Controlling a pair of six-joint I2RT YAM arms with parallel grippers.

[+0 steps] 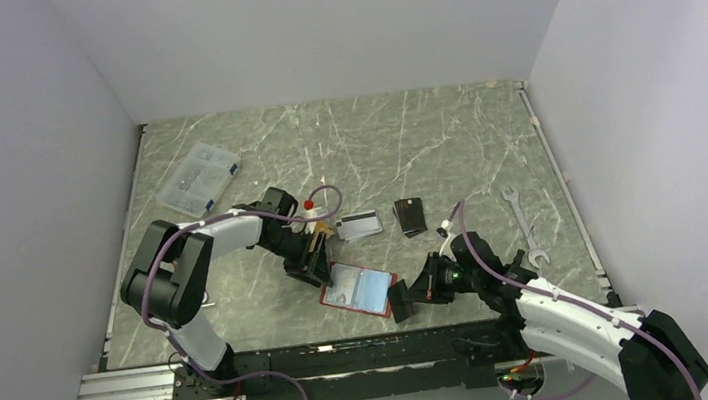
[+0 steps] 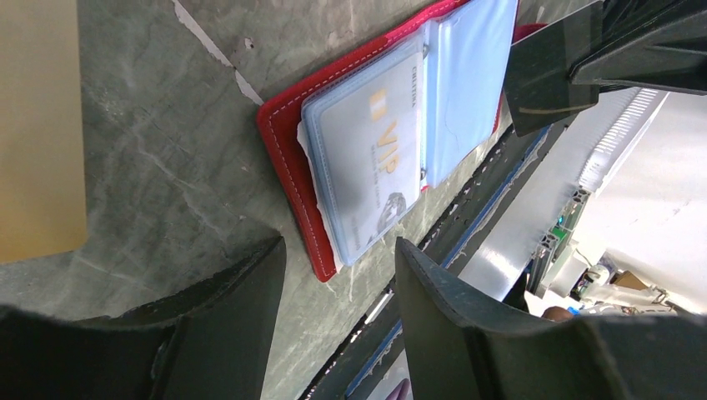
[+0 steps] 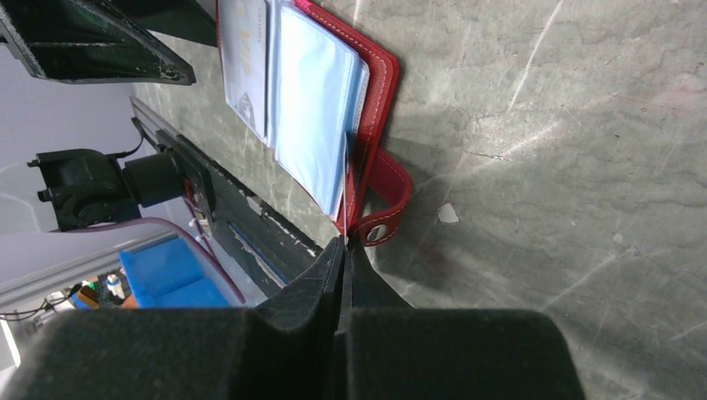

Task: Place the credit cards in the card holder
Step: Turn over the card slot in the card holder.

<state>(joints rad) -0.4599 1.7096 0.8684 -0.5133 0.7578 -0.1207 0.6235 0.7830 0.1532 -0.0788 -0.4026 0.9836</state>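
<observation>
We see the left gripper with jaws spread and nothing between them, hovering just off the near-left edge of the open card holder, which lies flat near the table's front edge. The right gripper is pressed together, seemingly pinching a dark card next to the snap tab, probably to load it into the holder. One VIP card already sits in a pocket. A gold card lies on the table just beside the left fingers; a silver-white card and a small black rectangle lie farther back, apart from the holder. A clear parts box and a wrench lie off to the sides, unused.
</observation>
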